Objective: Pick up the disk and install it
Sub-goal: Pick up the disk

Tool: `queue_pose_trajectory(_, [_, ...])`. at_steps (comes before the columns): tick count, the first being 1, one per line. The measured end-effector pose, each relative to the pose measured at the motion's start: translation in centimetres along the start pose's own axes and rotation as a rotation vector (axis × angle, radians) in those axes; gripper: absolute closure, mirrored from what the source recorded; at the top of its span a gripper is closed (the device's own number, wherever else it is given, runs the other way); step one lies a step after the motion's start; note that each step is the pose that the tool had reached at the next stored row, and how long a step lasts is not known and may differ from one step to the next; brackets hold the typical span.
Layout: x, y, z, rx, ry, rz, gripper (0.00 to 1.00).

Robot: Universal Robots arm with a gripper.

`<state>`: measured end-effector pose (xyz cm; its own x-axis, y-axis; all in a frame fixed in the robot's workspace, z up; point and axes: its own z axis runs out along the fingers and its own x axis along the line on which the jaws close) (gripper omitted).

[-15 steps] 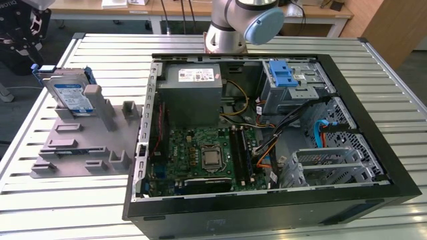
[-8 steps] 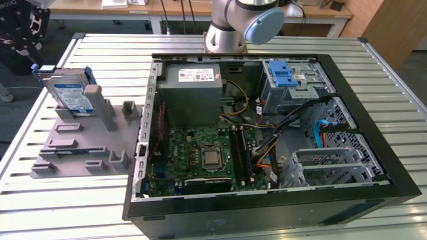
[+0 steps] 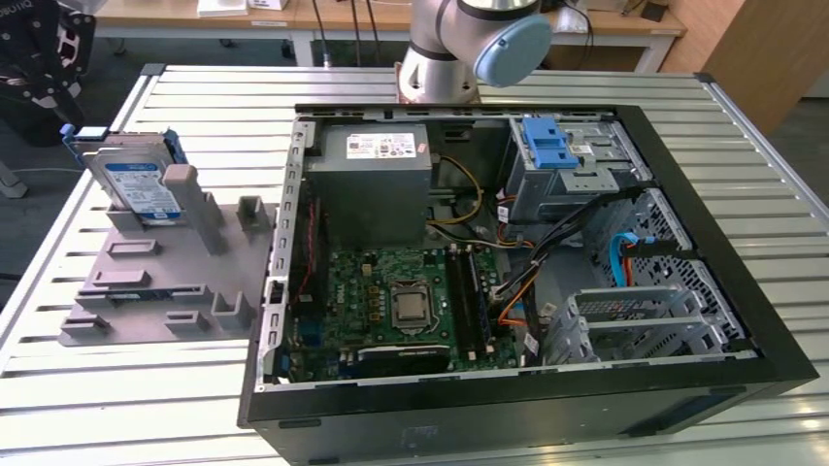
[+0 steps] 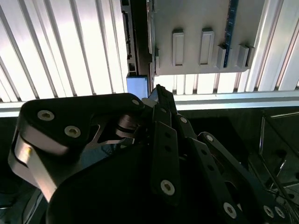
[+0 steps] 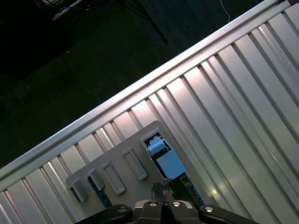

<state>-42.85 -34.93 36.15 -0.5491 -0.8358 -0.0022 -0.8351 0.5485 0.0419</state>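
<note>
Gripper hovers over disk, apart from it. Fingers pressed together, nothing pinched. Disk stands on edge in slot of grey fixture, at exterior view's left, on slatted metal table. Disk's blue bracket end sits just past fingertips in both wrist views. Open PC case lies flat beside fixture, toward exterior view's right. Drive cage with blue latch sits inside case.

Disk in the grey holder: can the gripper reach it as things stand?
Probably yes: the disk stands upright in the grey holder, its top edge exposed, and the gripper hangs above it with nothing between.
</note>
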Motion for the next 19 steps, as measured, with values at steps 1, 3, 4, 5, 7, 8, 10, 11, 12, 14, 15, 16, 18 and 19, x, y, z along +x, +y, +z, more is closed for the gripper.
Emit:
queue_pose_trajectory(1, [0.00, 0.00, 0.00, 0.0000, 0.0003, -0.006, 0.89])
queue_pose_trajectory(3, [0.00, 0.00, 0.00, 0.0000, 0.0007, -0.017, 0.89])
queue_pose_trajectory(4, [0.00, 0.00, 0.00, 0.0000, 0.0009, -0.024, 0.89])
queue_pose_trajectory(5, [0.00, 0.00, 0.00, 0.0000, 0.0012, -0.029, 0.89])
queue_pose_trajectory(7, [0.00, 0.00, 0.00, -0.0001, 0.0016, -0.039, 0.89])
queue_pose_trajectory(8, [0.00, 0.00, 0.00, 0.0000, 0.0018, -0.044, 0.89])
queue_pose_trajectory(10, [0.00, 0.00, 0.00, 0.0000, 0.0022, -0.054, 0.89])
queue_pose_trajectory(11, [0.00, 0.00, 0.00, 0.0000, 0.0025, -0.059, 0.89])
queue_pose_trajectory(12, [0.00, 0.00, 0.00, 0.0000, 0.0026, -0.064, 0.89])
queue_pose_trajectory(14, [0.00, 0.00, 0.00, 0.0000, 0.0030, -0.074, 0.89])
queue_pose_trajectory(15, [0.00, 0.00, 0.00, 0.0000, 0.0032, -0.079, 0.89])
queue_pose_trajectory(16, [0.00, 0.00, 0.00, 0.0000, 0.0034, -0.084, 0.89])
queue_pose_trajectory(18, [0.00, 0.00, 0.00, 0.0000, 0.0038, -0.095, 0.89])
queue_pose_trajectory(19, [0.00, 0.00, 0.00, 0.0000, 0.0041, -0.100, 0.89])
